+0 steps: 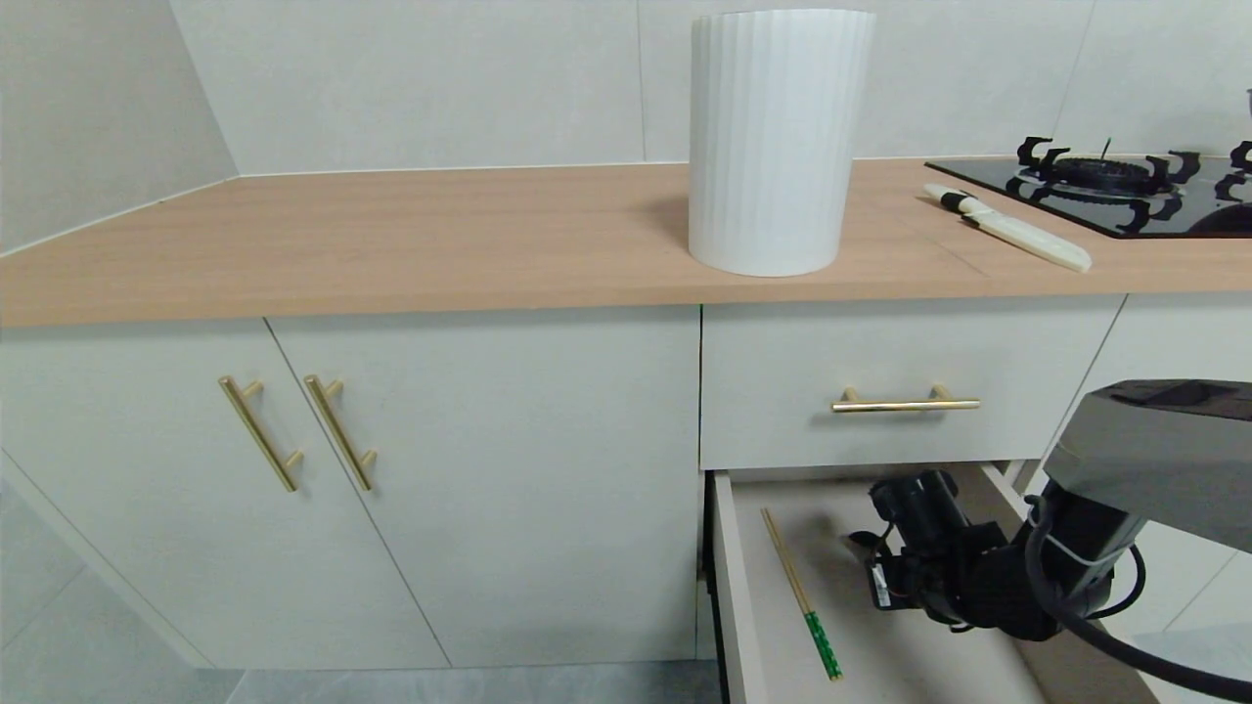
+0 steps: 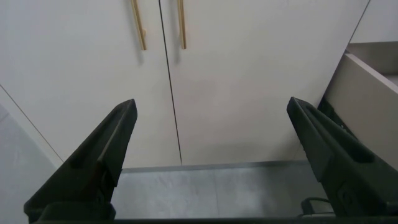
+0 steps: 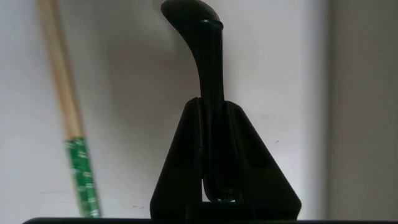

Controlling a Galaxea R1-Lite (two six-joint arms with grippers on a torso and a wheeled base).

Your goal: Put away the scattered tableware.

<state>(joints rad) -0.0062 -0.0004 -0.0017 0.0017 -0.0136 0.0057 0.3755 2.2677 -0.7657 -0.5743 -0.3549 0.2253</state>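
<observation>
In the open drawer (image 1: 732,596) the right gripper (image 1: 905,504) is clamped on a black utensil (image 3: 208,56) near the chopsticks (image 1: 800,596) along its left edge, the left gripper (image 2: 211,112) gapes wide and empty, and a knife (image 1: 1007,227) lies at the countertop's (image 1: 391,235) right end

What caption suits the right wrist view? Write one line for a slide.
Right hand shut on a black utensil over the drawer floor, green-ended chopsticks lying alongside.

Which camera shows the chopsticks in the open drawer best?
Head view: the chopsticks lie full length on the drawer floor, green ends nearest the robot. Right wrist view catches a stretch beside the right claw holding a black utensil. Left wrist view faces the cabinet doors.
</observation>
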